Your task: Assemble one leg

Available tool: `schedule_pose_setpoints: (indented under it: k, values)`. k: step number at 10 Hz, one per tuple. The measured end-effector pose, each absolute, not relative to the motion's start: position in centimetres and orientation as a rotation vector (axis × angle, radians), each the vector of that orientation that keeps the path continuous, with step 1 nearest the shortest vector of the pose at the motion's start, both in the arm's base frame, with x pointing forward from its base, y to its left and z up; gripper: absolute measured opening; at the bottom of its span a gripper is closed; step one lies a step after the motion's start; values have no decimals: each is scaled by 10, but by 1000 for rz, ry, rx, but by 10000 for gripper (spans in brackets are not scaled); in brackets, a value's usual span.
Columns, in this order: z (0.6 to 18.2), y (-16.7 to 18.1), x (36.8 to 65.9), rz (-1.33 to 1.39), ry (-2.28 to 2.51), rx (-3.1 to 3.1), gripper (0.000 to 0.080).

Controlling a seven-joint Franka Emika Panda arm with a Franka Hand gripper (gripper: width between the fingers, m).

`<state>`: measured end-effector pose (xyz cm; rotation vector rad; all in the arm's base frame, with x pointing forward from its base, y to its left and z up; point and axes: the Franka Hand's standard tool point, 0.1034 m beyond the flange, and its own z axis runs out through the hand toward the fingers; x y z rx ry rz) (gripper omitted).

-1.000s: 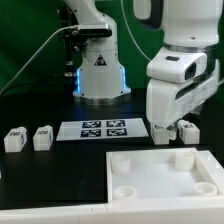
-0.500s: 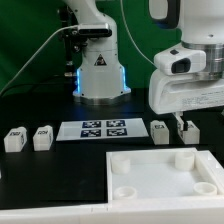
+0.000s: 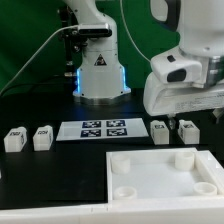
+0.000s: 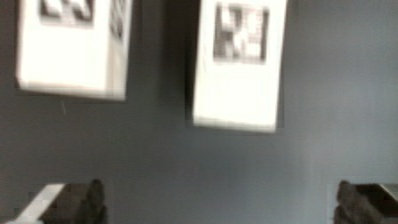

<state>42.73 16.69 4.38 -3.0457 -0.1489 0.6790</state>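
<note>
Exterior view: black table (image 3: pixel 50 185), probably green curtain (image 3: pixel 25 50).

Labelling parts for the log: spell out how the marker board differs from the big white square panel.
The marker board is a thin flat strip; the panel is larger, with a raised rim. The marker board carries black printed tags; the panel has none, only round sockets. The marker board lies nearer the robot base than the panel. Both are white and lie flat on the dark table.

The marker board (image 3: pixel 103 129) lies near the white socketed panel (image 3: pixel 160 176).
</note>
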Motion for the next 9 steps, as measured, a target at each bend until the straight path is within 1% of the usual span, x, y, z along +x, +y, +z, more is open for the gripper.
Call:
schedule_pose_setpoints:
  k: [4, 5, 6, 7, 8, 9]
  values:
    - [48, 176, 425, 1315, -126, -2868, 649]
    - [48, 176, 426, 1413, -132, -2827, 649]
    - [47, 174, 421, 1546, -139, -2767, 649]
    - [41, 176, 427, 1522, -137, -2774, 649]
    - [43, 175, 427, 1519, -138, -2776, 649]
    - [40, 175, 425, 1524, -136, -2775, 649]
